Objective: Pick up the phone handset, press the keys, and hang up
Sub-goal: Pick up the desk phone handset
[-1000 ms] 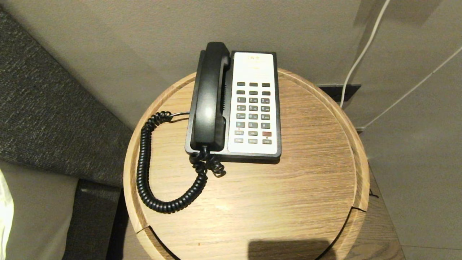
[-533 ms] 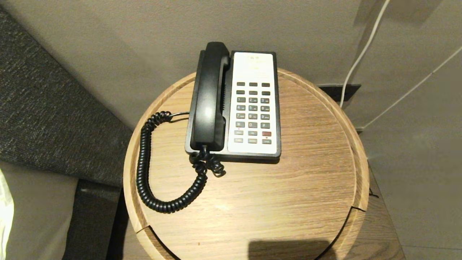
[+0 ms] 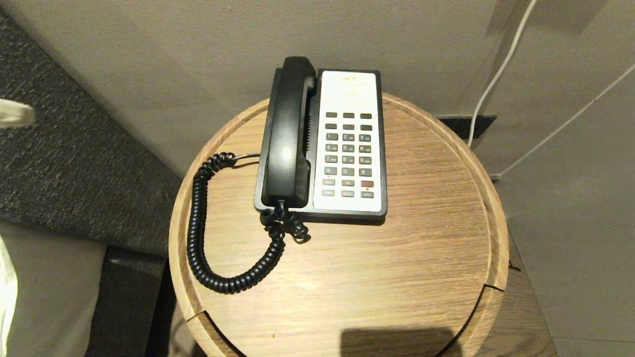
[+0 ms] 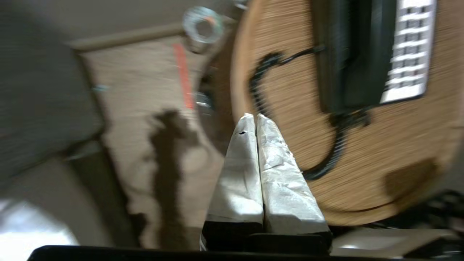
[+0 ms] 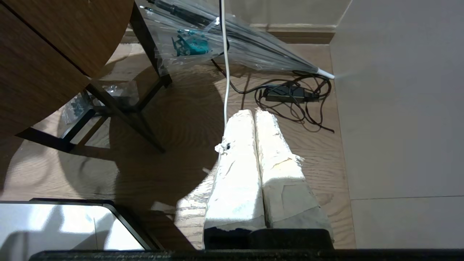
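**At the table's left edge, my left arm arrives**

At far left, my left gripper [image 3: 15, 114] has just slipped into the head view, its wrapped fingers pressed together and holding nothing. Moving right, the coiled cord [image 3: 198, 223] loops across the round wooden table [image 3: 421, 238]. Next comes the phone handset [image 3: 287, 134], resting in its cradle on the phone base [image 3: 349, 144], untouched. Pickup has only begun. My right gripper [image 5: 253, 116], tips together, hangs low over the floor.
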Available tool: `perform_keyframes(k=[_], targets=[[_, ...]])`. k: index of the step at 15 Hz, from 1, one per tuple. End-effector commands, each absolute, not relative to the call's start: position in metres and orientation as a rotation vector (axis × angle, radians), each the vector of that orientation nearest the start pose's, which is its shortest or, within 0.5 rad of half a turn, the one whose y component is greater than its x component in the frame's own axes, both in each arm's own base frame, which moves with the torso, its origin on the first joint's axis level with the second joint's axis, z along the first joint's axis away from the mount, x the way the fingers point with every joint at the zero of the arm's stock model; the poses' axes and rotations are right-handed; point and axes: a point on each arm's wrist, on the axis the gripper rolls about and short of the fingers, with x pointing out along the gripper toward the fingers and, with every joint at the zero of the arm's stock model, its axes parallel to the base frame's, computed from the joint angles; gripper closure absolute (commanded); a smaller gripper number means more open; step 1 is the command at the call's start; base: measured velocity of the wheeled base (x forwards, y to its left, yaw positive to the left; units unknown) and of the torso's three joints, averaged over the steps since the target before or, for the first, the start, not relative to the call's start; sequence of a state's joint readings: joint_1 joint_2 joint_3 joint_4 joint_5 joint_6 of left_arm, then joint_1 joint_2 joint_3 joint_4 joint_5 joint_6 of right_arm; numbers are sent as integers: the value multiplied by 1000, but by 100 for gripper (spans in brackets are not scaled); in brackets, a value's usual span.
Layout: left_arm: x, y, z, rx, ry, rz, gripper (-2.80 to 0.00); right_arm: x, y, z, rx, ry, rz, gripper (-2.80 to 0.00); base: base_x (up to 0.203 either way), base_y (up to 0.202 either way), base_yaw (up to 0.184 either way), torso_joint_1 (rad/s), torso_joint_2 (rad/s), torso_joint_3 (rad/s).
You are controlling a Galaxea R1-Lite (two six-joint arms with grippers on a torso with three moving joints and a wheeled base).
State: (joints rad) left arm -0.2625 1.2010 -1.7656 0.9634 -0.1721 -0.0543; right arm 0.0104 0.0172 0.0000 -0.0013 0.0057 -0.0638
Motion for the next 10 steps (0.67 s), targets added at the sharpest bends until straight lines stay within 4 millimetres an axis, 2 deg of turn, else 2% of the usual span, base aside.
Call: perform_keyframes(k=[1, 4, 6, 8, 10], targets=[[133, -77, 395, -67, 527, -469, 0, -22, 0, 76, -64, 15, 17, 0, 0, 0, 0, 0, 0, 0], [146, -130, 385, -19, 552, -401, 0, -22, 0, 76, -64, 15, 17, 0, 0, 0, 0, 0, 0, 0], [154, -157, 377, 31, 524, -330, 0, -22, 0, 76, -64, 15, 18, 0, 0, 0, 0, 0, 0, 0], [154, -169, 375, 61, 508, -320, 0, -22, 0, 76, -64, 15, 17, 0, 0, 0, 0, 0, 0, 0], [151, -166, 377, 63, 495, -311, 0, -22, 0, 76, -64, 15, 17, 0, 0, 0, 0, 0, 0, 0]])
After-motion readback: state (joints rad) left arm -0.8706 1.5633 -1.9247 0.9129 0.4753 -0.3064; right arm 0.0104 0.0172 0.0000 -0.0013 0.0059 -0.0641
